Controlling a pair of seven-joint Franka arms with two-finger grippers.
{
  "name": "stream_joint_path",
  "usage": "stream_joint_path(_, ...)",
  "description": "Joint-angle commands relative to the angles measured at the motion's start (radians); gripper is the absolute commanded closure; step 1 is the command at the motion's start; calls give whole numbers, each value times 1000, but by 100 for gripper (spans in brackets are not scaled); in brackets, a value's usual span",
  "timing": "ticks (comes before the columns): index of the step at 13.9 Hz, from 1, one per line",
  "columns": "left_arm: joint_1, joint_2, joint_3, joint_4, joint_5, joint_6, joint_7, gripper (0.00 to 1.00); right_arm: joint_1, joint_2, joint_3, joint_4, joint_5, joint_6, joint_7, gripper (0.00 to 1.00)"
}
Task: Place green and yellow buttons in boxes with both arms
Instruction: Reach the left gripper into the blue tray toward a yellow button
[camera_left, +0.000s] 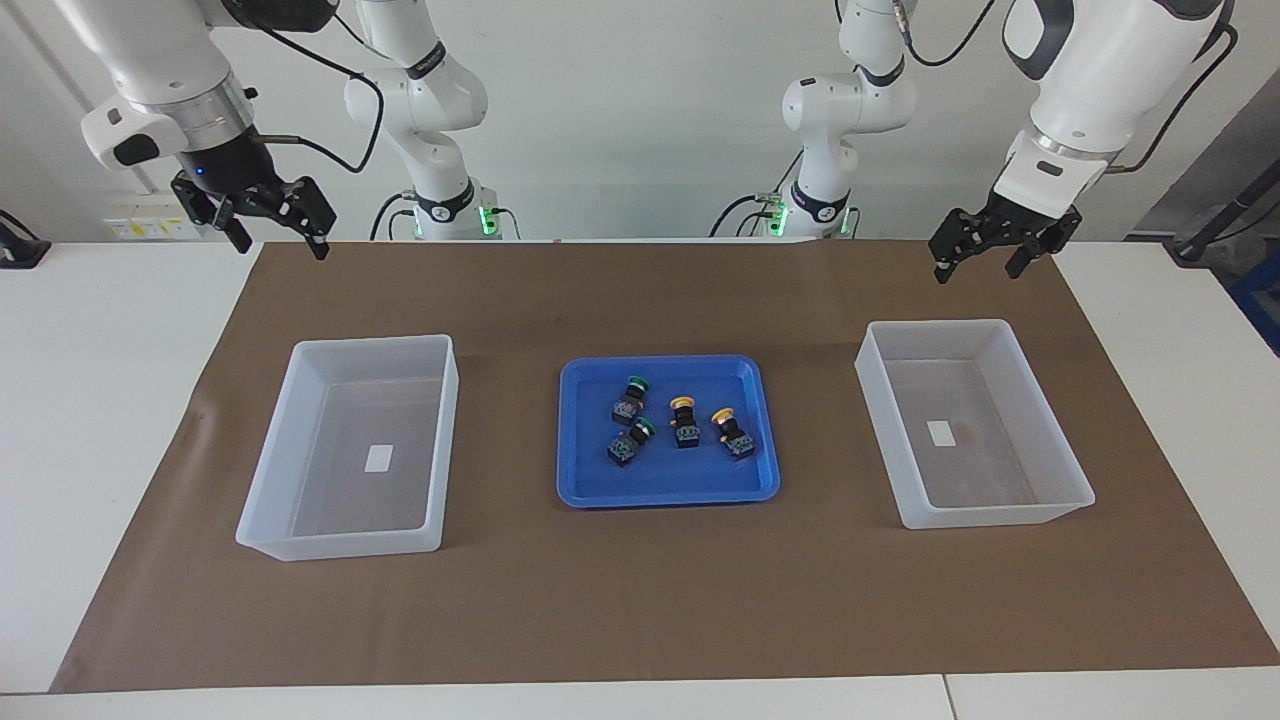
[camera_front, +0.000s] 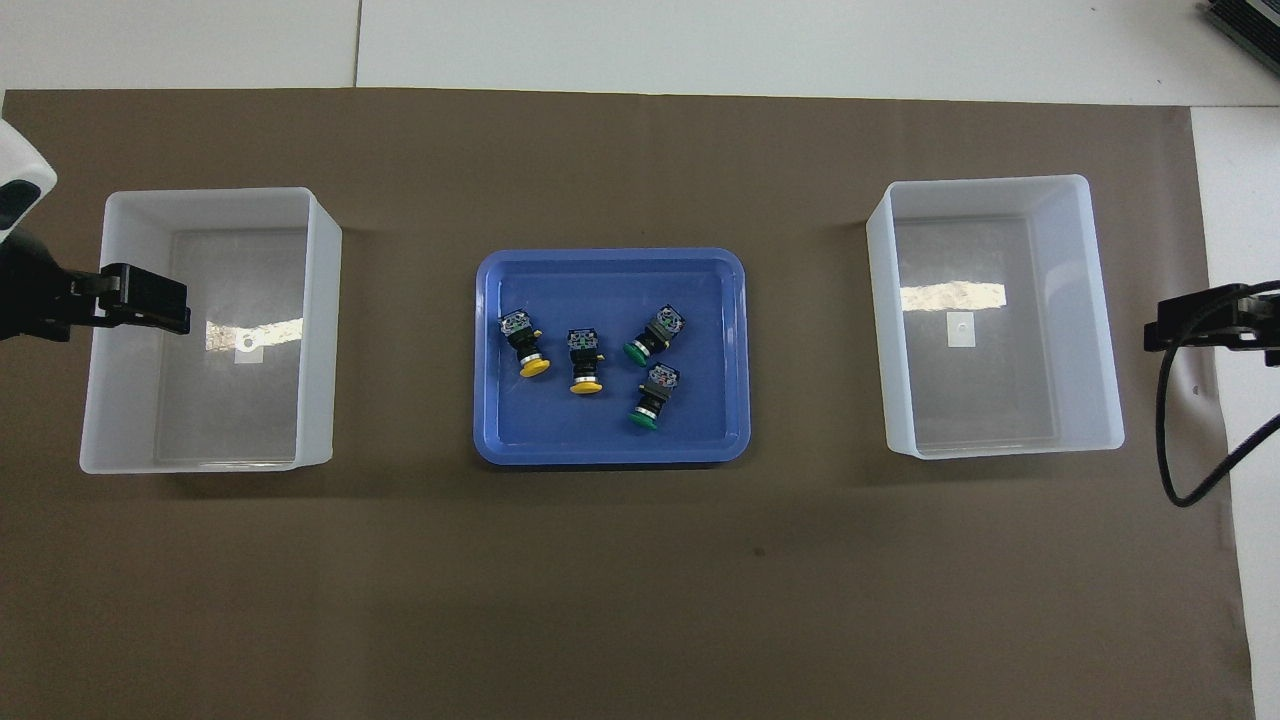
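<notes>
The four small push-button switches, two with round green caps (camera_left: 634, 381) (camera_left: 644, 427) and two with round yellow caps (camera_left: 682, 402) (camera_left: 721, 413), lie close together in the shallow bright blue plastic tray (camera_left: 580, 480) in the middle of the brown paper mat (camera_left: 640, 600). One large translucent white plastic bin (camera_left: 975, 425) stands toward the left arm's end of the table and the second bin (camera_left: 350, 445) toward the right arm's end, each with a small white sticker. The left gripper (camera_left: 985, 260) hangs with its fingers apart above the first bin, and the right gripper (camera_left: 280, 240) hangs the same way near the second bin; neither holds anything.
</notes>
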Motion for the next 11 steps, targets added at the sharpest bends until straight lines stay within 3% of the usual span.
stream_joint_path(1, 6, -22, -8, -17, 3, -10, 15, 0, -3, 13, 11, 19, 3, 20, 3, 0)
stream_joint_path(7, -8, -29, -12, -50, -21, 16, 4, 0, -5, 2, 15, 11, 8, 8, 13, 0)
stream_joint_path(11, -104, -84, -12, -240, -69, 244, -135, 0, -12, -2, 9, 5, 13, 4, 2, 0)
